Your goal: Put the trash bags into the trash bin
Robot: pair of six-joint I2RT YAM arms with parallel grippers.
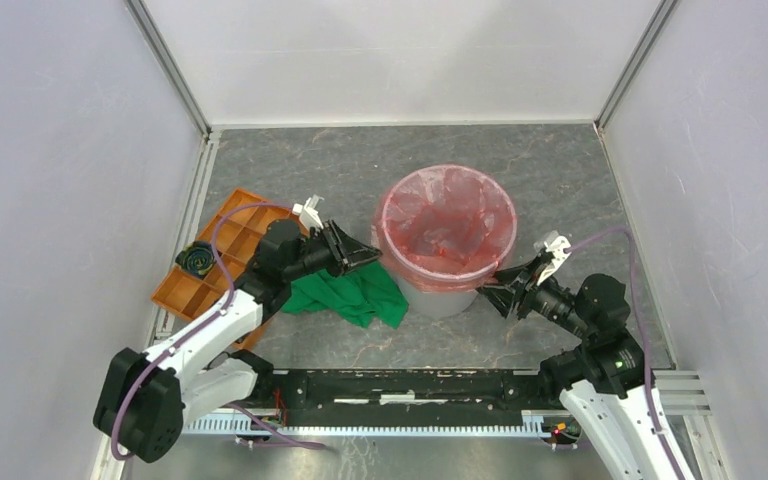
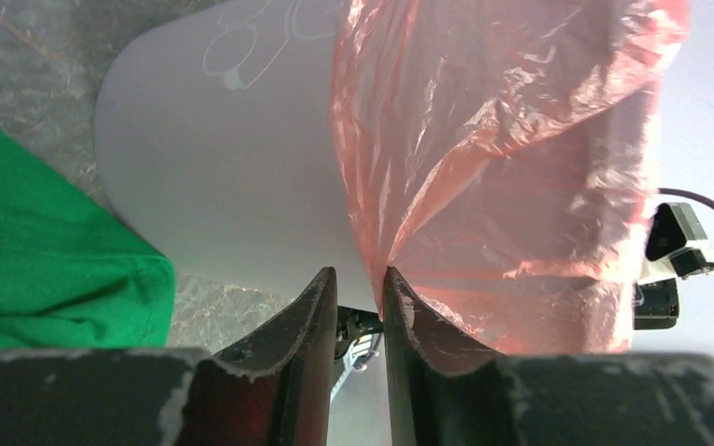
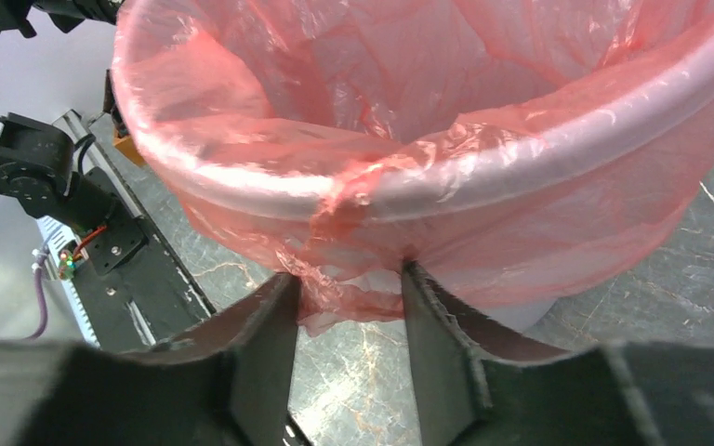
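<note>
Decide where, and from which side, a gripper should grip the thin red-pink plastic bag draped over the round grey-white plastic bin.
Probably the loose hem of the red-pink plastic bag, hanging below the rim of the grey-white bin, approached from outside, side-on. There the film hangs free in folds; over the rim it lies stretched tight.

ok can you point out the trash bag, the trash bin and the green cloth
trash bag point(image 1: 447, 222), top view, film lining the inside
trash bin point(image 1: 438, 300), top view, bare grey wall below rim
green cloth point(image 1: 352, 292), top view, middle of the heap
</note>
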